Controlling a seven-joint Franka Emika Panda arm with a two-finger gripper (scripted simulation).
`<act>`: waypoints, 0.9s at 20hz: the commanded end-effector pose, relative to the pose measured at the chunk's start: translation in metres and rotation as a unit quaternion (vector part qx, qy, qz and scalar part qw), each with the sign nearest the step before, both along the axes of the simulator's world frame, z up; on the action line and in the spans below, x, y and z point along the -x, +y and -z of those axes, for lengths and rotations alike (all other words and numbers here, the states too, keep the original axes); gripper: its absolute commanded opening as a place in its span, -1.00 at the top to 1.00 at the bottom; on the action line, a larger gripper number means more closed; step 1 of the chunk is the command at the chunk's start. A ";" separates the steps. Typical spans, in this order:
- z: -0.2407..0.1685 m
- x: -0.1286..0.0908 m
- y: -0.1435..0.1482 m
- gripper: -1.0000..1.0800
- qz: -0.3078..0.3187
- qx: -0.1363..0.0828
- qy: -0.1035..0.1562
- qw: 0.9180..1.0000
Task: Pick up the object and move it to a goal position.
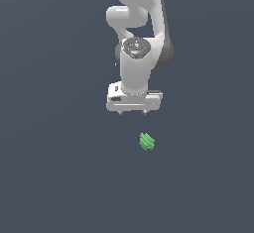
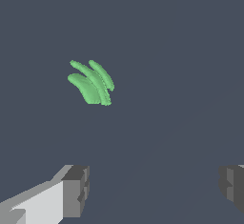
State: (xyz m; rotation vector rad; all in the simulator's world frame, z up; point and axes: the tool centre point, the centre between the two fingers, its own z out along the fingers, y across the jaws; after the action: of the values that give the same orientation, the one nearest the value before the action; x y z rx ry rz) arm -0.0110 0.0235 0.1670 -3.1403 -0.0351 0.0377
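The object (image 1: 147, 141) is a small bright green ridged chunk lying on the dark grey floor, a little toward the exterior view's right of centre. In the wrist view the object (image 2: 91, 83) shows several curved green ridges. My white gripper (image 1: 132, 112) hangs above the floor, up and slightly toward the exterior view's left of the object, apart from it. The gripper (image 2: 152, 189) is open, its grey fingertips (image 2: 76, 189) spread wide with nothing between them. The goal position carries no visible mark.
A plain dark grey surface (image 1: 59, 177) fills both views. The white arm (image 1: 136, 24) rises behind the gripper at the top of the exterior view.
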 end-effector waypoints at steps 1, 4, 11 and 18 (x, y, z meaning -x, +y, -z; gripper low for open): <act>0.000 0.000 0.000 -0.92 0.000 0.000 0.000 1.000; 0.001 -0.001 0.005 -0.92 -0.006 0.000 -0.001 1.000; 0.002 -0.003 0.032 -0.92 -0.039 -0.003 -0.006 0.999; 0.006 -0.007 0.033 -0.92 -0.032 -0.003 -0.006 0.999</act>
State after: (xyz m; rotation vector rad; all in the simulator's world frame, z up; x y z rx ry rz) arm -0.0056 0.0554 0.1631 -3.1319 -0.1420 0.0194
